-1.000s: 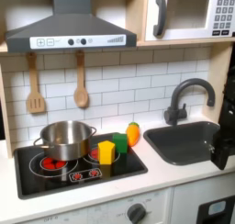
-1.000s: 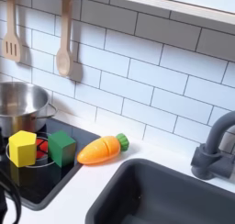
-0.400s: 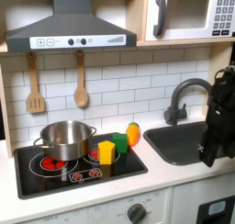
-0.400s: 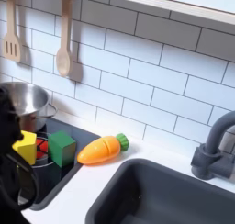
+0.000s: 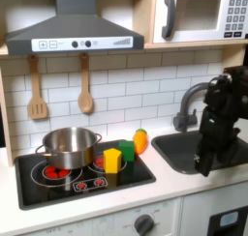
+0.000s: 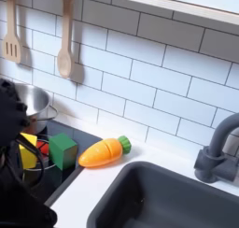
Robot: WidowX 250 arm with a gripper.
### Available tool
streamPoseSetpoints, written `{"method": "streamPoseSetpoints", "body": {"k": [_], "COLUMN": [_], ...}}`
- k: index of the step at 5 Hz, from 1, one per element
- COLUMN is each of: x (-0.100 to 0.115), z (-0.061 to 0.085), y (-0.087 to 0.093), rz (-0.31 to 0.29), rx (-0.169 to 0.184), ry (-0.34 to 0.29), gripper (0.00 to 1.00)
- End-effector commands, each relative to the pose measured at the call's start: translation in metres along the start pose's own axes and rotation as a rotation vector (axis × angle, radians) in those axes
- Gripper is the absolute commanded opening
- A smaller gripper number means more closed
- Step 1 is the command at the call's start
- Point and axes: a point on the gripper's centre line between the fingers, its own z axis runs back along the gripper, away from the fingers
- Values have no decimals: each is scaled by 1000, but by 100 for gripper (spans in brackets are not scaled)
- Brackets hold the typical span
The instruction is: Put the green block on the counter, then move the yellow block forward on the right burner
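Observation:
The green block [image 5: 128, 149] [image 6: 63, 150] rests on the black stovetop [image 5: 89, 182] at the right burner's far side, near the yellow block [image 5: 112, 161]. In the second exterior view the yellow block [image 6: 29, 144] is partly covered by the dark arm. The white counter [image 5: 179, 190] [image 6: 89, 185] surrounds stovetop and sink. In the first exterior view my gripper [image 5: 205, 166] hangs over the sink, well to the right of both blocks and touching nothing. Its black fingers are too blurred to show whether they are open or shut.
A steel pot [image 5: 68, 146] [image 6: 37, 102] stands on the left burner. An orange toy carrot [image 5: 141, 140] [image 6: 105, 152] lies on the counter beside the green block. The grey sink [image 5: 184, 155] [image 6: 177, 199] and dark faucet [image 5: 192, 103] [image 6: 218, 153] sit to the right. Wooden utensils [image 5: 85, 93] hang on the tiled wall.
The arm has swung in from the first exterior view's right edge to above the sink, and covers more of the second exterior view's left. The blocks have not moved.

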Motion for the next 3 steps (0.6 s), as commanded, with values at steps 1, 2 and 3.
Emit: {"method": "streamPoseSetpoints", "body": {"k": [1, 2, 3], "x": [33, 48, 59], "z": [-7, -10, -15], "y": [14, 20, 27], "rz": [100, 150, 196], "rx": [8, 15, 21], "ry": [-22, -29, -22], "gripper": [100, 100, 100]}}
